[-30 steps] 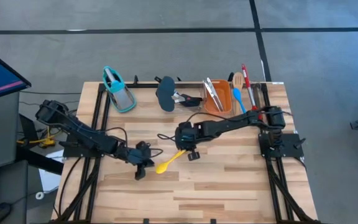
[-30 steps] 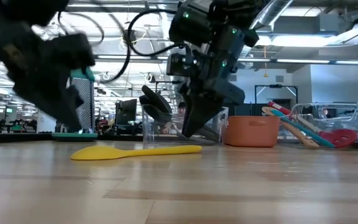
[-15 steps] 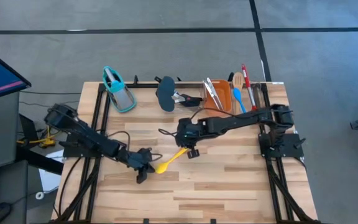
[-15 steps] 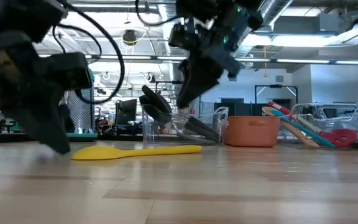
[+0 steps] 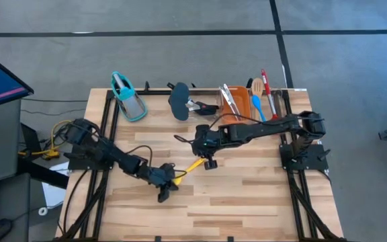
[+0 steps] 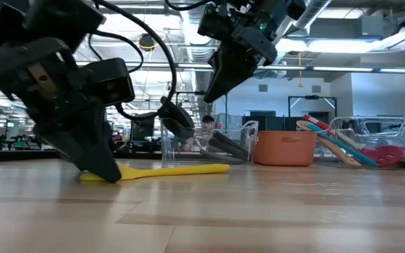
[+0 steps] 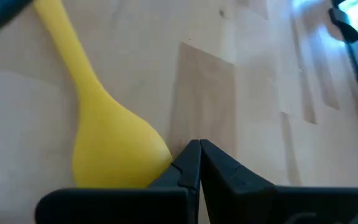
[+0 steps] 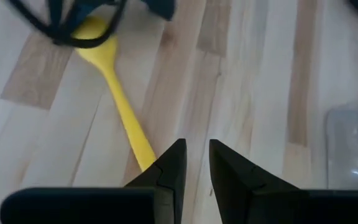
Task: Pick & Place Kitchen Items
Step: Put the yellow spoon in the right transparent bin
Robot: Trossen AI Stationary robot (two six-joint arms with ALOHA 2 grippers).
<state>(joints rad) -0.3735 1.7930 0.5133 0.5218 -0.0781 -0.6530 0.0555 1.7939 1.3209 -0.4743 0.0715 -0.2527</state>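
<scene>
The long yellow plastic spoon (image 5: 188,168) lies slantwise near the middle of the pale wooden slatted table (image 5: 247,202). The left gripper (image 5: 167,181) sits over the spoon's bowl end, and the right gripper (image 5: 209,161) hangs at its handle tip. The orange rectangular tub (image 5: 236,107) stands beyond the spoon, at the table's far edge.

high view: straight down from above, far enough to take in the whole table (image 5: 247,202)
low view: at tabletop level, facing across into the room
left wrist view: very near the wood, over the yellow spoon (image 7: 107,149) bowl
right wrist view: higher above the boards, over the spoon's handle
shared: all four see the yellow spoon
</scene>
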